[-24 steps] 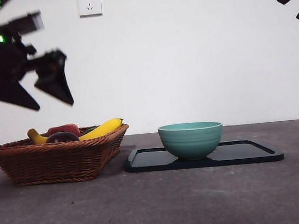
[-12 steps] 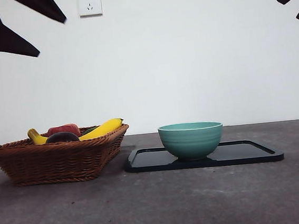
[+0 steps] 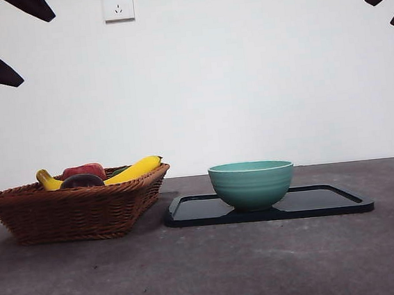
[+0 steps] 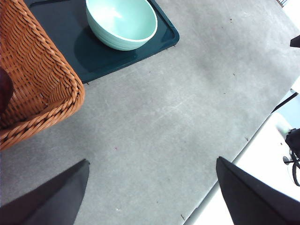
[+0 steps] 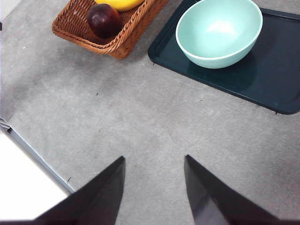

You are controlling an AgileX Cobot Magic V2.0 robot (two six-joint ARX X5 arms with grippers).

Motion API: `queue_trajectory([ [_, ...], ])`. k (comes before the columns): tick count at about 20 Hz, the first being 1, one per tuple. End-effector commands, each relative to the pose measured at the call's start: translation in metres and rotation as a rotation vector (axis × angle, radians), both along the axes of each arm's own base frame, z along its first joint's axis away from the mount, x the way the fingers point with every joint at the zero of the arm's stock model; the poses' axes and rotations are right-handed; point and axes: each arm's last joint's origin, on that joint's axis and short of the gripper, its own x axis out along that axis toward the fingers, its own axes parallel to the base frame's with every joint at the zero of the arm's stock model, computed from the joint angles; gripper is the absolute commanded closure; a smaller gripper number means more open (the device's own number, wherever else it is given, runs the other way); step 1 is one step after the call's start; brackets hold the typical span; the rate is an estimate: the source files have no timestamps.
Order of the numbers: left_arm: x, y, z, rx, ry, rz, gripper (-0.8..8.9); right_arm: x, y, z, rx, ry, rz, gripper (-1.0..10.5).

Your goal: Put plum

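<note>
The plum [image 5: 104, 20] lies in the basket [image 5: 79, 29] (upper left); both hands [image 4: 150, 187] [image 5: 154, 185] gape, holding nothing.

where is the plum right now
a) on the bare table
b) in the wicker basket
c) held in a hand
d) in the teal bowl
b: the dark plum lies inside the wicker basket next to a banana, while the teal bowl on the dark tray holds nothing and both hands are open with nothing in them, the left hand and right hand apart from the fruit.
</note>
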Motion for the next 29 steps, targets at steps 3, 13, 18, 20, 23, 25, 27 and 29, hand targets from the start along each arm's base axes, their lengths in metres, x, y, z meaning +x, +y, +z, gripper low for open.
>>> queue_trajectory([
  [3, 0.001, -0.001, 0.003, -0.001, -0.026, -0.019, 3.81, 0.001, 0.001, 0.001, 0.009, 0.002, -0.001, 7.4],
  [13, 0.001, -0.001, 0.003, -0.001, -0.026, -0.019, 3.81, 0.034, 0.008, 0.016, 0.081, 0.006, -0.177, 7.4],
  [18, 0.001, -0.001, 0.003, -0.001, -0.026, -0.019, 3.81, 0.097, 0.021, 0.021, 0.021, 0.064, -0.210, 7.2],
  [20, 0.001, -0.001, 0.003, -0.001, -0.026, -0.019, 3.81, 0.124, 0.025, 0.018, -0.012, 0.092, -0.213, 7.2],
  [23, 0.001, -0.001, 0.003, -0.001, -0.026, -0.019, 3.81, 0.165, 0.032, 0.008, -0.056, 0.134, -0.221, 7.2],
  [25, 0.001, -0.001, 0.003, -0.001, -0.026, -0.019, 3.81, 0.188, 0.038, -0.001, -0.087, 0.158, -0.226, 7.2],
  [27, 0.001, -0.001, 0.003, -0.001, -0.026, -0.019, 3.81, 0.206, 0.043, -0.012, -0.106, 0.187, -0.224, 7.2],
  [29, 0.001, -0.001, 0.003, -0.001, -0.027, -0.019, 3.81, 0.222, 0.047, -0.025, -0.128, 0.215, -0.220, 7.2],
])
